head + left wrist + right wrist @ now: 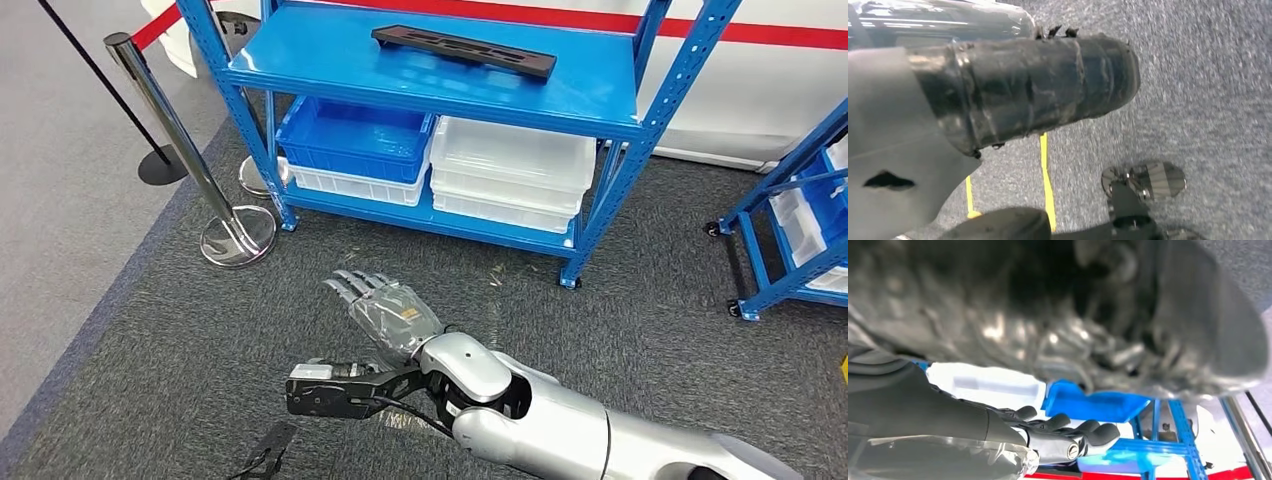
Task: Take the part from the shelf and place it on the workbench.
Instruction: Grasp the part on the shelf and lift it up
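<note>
The part (pixel 463 50) is a long, flat dark piece lying on the top board of the blue shelf (pixel 330 60), toward its right half. My right hand (pixel 385 305) is raised over the carpet in front of the shelf, well below and short of the part, fingers stretched out and apart, holding nothing. In the right wrist view its dark fingers (pixel 1068 427) point toward the shelf's lower bins. My left hand (pixel 1028 95) hangs above the carpet in the left wrist view, its thick dark thumb straight, with nothing in it.
On the lower board sit a blue bin (pixel 355 140) and stacked white bins (pixel 510 170). A chrome stanchion (pixel 237 235) stands left of the shelf, another base (pixel 160 165) farther left. A second blue rack (pixel 800 230) stands at the right. Yellow floor tape (pixel 1046 175) runs under my left arm.
</note>
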